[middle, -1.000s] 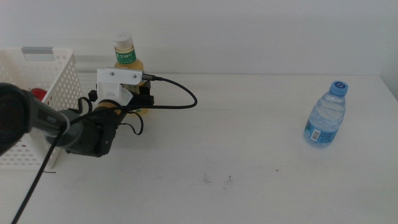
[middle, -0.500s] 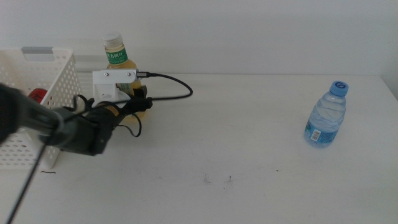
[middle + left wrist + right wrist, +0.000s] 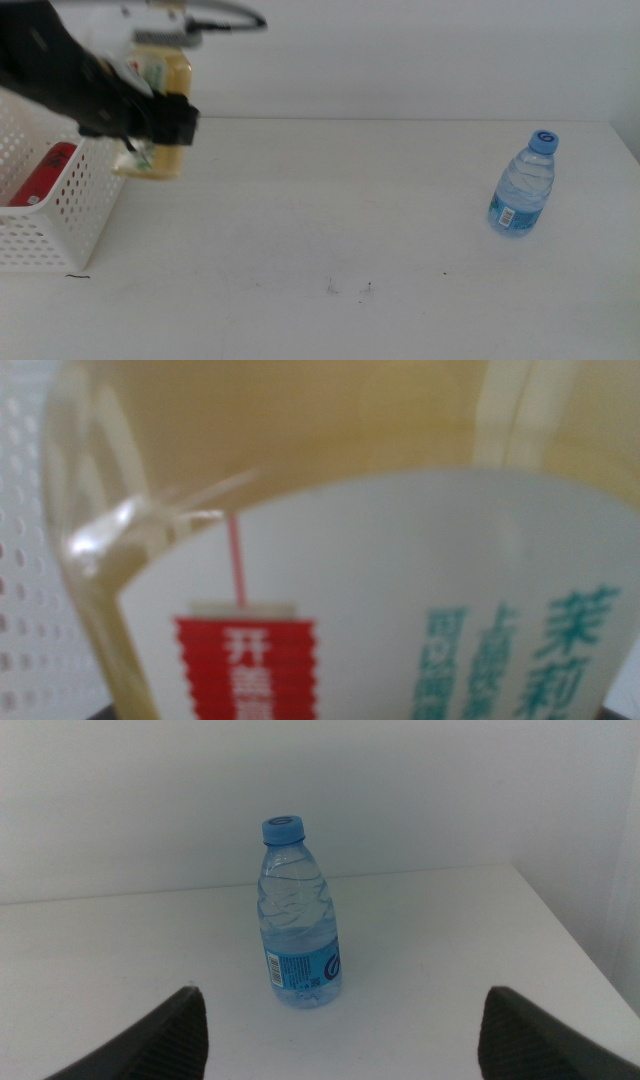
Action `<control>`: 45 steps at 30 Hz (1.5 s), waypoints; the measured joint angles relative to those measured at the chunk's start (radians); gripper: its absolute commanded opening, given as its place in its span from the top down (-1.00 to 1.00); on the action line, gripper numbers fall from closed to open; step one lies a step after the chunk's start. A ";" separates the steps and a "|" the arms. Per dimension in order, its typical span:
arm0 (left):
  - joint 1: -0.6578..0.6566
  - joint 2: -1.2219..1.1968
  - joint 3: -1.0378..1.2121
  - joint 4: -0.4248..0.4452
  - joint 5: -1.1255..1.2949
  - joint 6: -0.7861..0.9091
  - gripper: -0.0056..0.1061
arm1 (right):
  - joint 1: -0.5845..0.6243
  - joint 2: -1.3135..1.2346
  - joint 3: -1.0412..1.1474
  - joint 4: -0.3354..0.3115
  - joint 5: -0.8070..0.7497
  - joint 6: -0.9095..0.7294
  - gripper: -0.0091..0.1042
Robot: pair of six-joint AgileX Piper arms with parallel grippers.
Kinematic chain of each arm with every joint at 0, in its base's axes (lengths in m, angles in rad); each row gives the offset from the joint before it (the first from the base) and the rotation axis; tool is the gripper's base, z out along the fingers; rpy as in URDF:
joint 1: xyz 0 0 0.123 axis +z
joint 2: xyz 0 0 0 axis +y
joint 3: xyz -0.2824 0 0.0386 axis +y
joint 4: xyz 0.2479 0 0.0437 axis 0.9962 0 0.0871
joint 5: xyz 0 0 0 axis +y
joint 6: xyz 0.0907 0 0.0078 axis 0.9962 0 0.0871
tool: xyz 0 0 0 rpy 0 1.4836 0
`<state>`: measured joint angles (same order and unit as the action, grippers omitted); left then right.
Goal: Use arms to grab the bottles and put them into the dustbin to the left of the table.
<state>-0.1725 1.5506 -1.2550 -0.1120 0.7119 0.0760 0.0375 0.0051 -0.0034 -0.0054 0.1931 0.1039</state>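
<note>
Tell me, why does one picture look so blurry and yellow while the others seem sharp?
Left wrist view: the tea bottle fills the frame, too close to focus, its label soft. Middle view: the left gripper holding that bottle is smeared with motion blur beside the dustbin. Right wrist view: the water bottle stands crisp under even light.

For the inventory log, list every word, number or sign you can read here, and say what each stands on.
"茉莉": teal, on the white label of the tea bottle held by the left gripper.
"开盖": white on that label's red block; the rest is cut off.
Second teal column there: too blurred to read.
Water bottle label, ahead of the open right gripper: too small to read.
Red can in the dustbin: nothing readable.
</note>
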 measured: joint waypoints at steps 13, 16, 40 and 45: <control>0.354 0.192 -0.462 0.001 0.528 0.296 0.93 | 0.000 0.000 0.000 0.000 0.000 0.000 -0.76; 0.412 0.226 -0.487 0.001 0.531 0.317 0.93 | 0.000 0.000 0.000 0.000 0.000 0.000 -0.76; 0.451 0.433 -0.491 0.059 0.532 0.364 0.13 | 0.000 0.000 0.000 0.000 0.000 0.000 -0.76; 0.451 0.445 -0.491 0.055 0.524 0.369 -0.79 | 0.000 0.000 0.000 0.000 0.000 0.000 -0.76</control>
<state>0.2783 1.9958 -1.7462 -0.0571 1.2356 0.4452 0.0375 0.0051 -0.0034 -0.0054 0.1931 0.1039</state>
